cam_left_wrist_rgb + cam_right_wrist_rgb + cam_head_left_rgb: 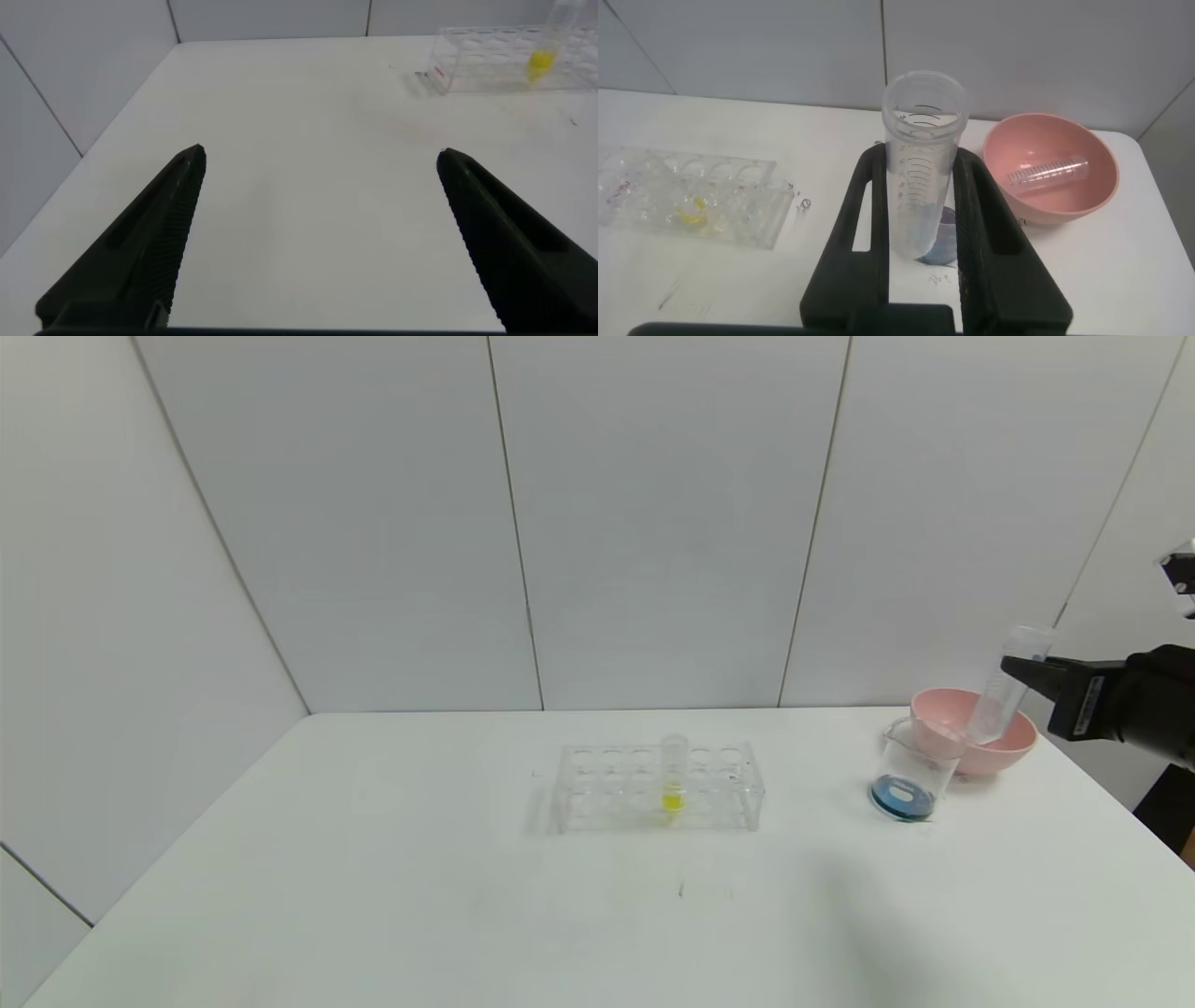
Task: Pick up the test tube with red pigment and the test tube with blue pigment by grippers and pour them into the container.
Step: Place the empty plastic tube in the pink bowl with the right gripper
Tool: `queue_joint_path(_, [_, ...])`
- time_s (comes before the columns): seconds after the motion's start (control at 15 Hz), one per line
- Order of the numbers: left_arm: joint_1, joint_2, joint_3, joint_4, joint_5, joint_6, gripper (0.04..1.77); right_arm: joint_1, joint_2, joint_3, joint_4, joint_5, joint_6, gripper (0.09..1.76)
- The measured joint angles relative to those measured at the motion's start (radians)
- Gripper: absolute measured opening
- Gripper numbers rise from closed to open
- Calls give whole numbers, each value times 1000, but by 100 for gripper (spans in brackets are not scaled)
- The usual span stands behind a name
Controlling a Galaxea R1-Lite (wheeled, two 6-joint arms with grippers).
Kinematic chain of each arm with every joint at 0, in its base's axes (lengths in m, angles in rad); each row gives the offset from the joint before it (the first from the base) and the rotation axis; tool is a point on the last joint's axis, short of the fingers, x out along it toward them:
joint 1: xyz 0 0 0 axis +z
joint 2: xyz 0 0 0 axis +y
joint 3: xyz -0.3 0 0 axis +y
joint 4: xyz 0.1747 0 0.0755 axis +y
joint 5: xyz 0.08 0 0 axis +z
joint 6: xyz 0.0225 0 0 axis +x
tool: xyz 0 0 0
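Three tubes are showing: one empty tube (1004,686) being held up by the right end effector (1013,665), one empty tube (1048,174) lying in the bowl, and one tube with yellow liquid (673,775) standing in the rack. One clear rack (597,789) is sitting on the surface (373,859). One pink bowl (1013,747) and one beaker (906,775) holding blue liquid are standing there. Two end effectors are showing, the left end effector (318,233) being empty.

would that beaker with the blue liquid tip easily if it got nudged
Probably it would slide before tipping: the beaker is straight-walled with a flat base, and the blue liquid sits low. It looks light, so a knock near the rim could still topple it. It stands close beside the pink bowl, which may block movement that way.
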Motion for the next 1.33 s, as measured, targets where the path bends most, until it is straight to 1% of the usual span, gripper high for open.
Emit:
queue_joint_path(0.13, [0, 0, 0, 0, 0, 0, 176, -32, 0, 14, -2, 54, -4, 48])
queue_joint_path(0.2, [0, 0, 0, 0, 0, 0, 176, -62, 1, 19, -4, 100, -5, 48])
queue_joint_path(0.33, [0, 0, 0, 0, 0, 0, 176, -140, 7, 21, -6, 183, -8, 48])
queue_joint_path(0.47, [0, 0, 0, 0, 0, 0, 176, -227, 39, 14, -25, 233, -33, 48])
queue_joint_path(0.53, [0, 0, 0, 0, 0, 0, 176, -266, 68, 9, -57, 252, -50, 48])
queue_joint_path(0.67, [0, 0, 0, 0, 0, 0, 176, -328, 154, -3, -175, 283, -70, 48])
queue_joint_path(0.8, [0, 0, 0, 0, 0, 0, 176, -364, 268, -34, -292, 295, -77, 48])
queue_joint_path(0.93, [0, 0, 0, 0, 0, 0, 176, -381, 379, -99, -333, 297, -80, 48])
queue_joint_path(1.13, [0, 0, 0, 0, 0, 0, 176, -376, 509, -217, -297, 273, -81, 48])
queue_joint_path(1.33, [0, 0, 0, 0, 0, 0, 176, -362, 609, -312, -287, 236, -80, 48])
